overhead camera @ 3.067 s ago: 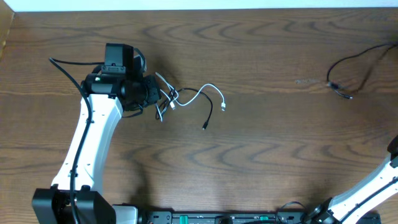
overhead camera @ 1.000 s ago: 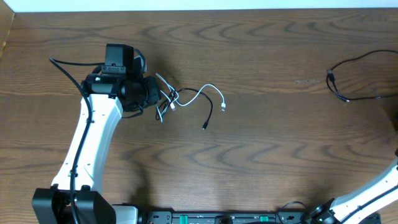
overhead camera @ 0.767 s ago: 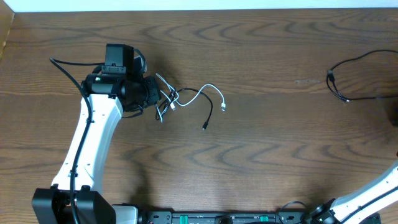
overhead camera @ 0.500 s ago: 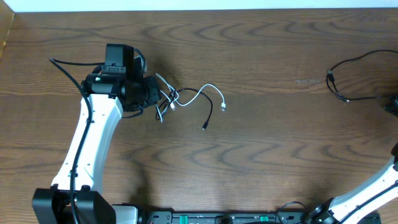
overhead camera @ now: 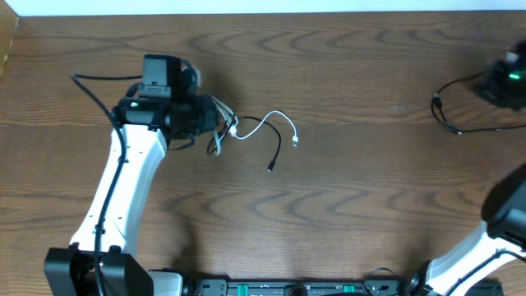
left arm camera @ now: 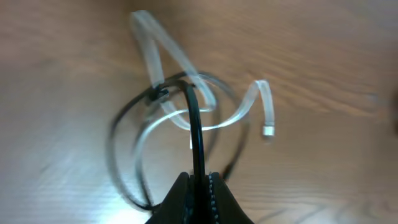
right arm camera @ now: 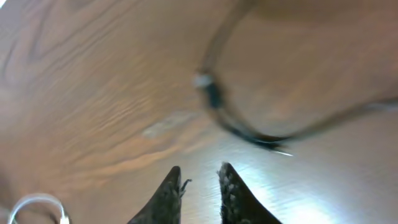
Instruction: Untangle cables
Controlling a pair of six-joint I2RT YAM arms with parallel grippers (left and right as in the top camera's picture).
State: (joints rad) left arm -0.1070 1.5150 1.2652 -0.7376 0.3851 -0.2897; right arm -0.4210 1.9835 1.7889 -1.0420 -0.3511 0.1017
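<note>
A tangle of thin black cables and one white cable (overhead camera: 267, 122) lies left of the table's middle. My left gripper (overhead camera: 212, 122) is at the tangle's left end, shut on a black cable (left arm camera: 196, 130) that runs up between its jaws (left arm camera: 199, 179). The white cable (left arm camera: 163, 73) loops around this black cable. A black plug end (overhead camera: 269, 168) lies loose on the wood. A separate black cable (overhead camera: 448, 115) lies at the far right. My right gripper (overhead camera: 503, 80) hovers just right of it; its jaws (right arm camera: 199, 180) are open and empty, with that black cable (right arm camera: 214, 98) ahead of them.
The wooden table (overhead camera: 353, 197) fills the view. A white strip (overhead camera: 271, 6) runs along its far edge. The white left arm (overhead camera: 123, 189) slants from the front left corner up to the tangle. The right arm's base (overhead camera: 460, 263) stands at the front right.
My right gripper has moved from the right edge up and in, to just beside the separate black cable. My left gripper has shifted slightly up and right, pulling the tangle tighter.
</note>
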